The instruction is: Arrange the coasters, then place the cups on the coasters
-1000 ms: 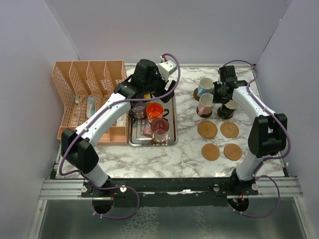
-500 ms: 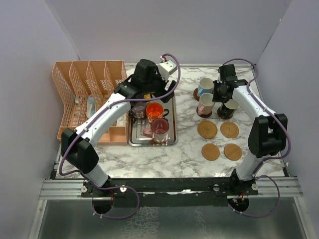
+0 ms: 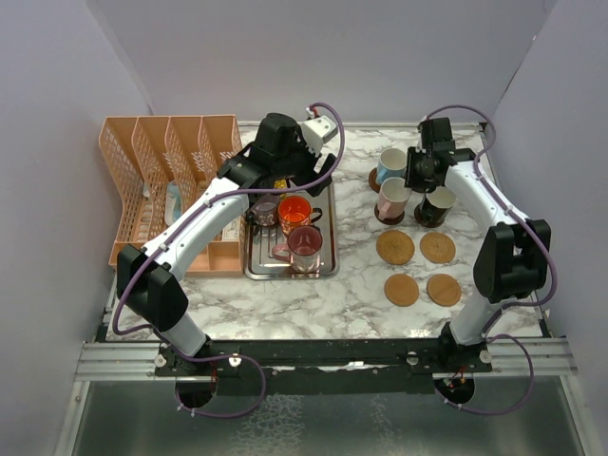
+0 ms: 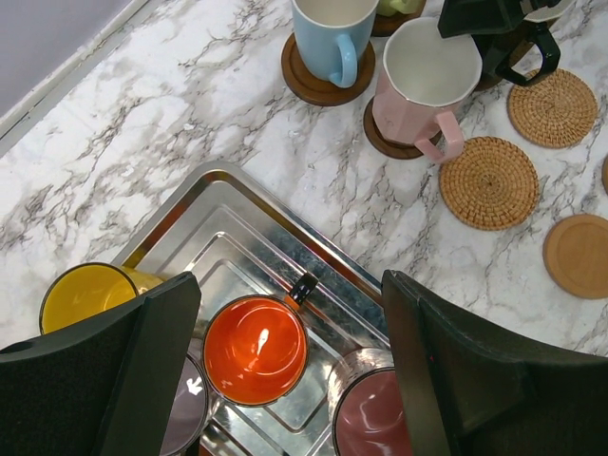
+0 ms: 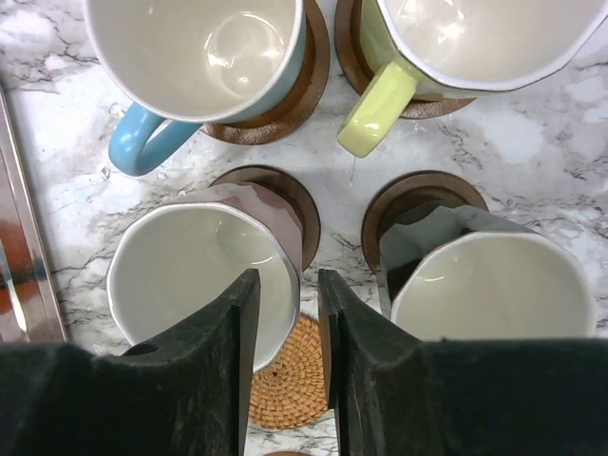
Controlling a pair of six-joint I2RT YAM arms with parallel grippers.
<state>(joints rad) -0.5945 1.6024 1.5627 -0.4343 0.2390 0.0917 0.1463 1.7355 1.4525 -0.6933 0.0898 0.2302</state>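
On the right, four cups stand on dark brown coasters: light blue (image 5: pixel 195 52), cream with a yellow-green handle (image 5: pixel 475 38), pink-white (image 5: pixel 204 275) and black (image 5: pixel 484 285). My right gripper (image 5: pixel 288 285) is open, its jaws astride the pink-white cup's rim with a small gap on each side. Two woven coasters (image 3: pixel 395 247) (image 3: pixel 437 248) and two smooth ones (image 3: pixel 402 289) (image 3: pixel 444 289) lie bare. My left gripper (image 4: pixel 290 313) hangs wide open above the orange cup (image 4: pixel 255 350). Yellow (image 4: pixel 81 294), purple (image 4: pixel 180 418) and maroon (image 4: pixel 370 427) cups stand around it.
The steel tray (image 3: pixel 261 268) holding the left cups lies left of centre on the marble table. A peach plastic rack (image 3: pixel 161 180) stands at the far left. Purple walls close in the sides and back.
The right gripper's jaws have parted and let go of the pink-white cup's rim, and that wrist has risen slightly. The left arm has not moved.
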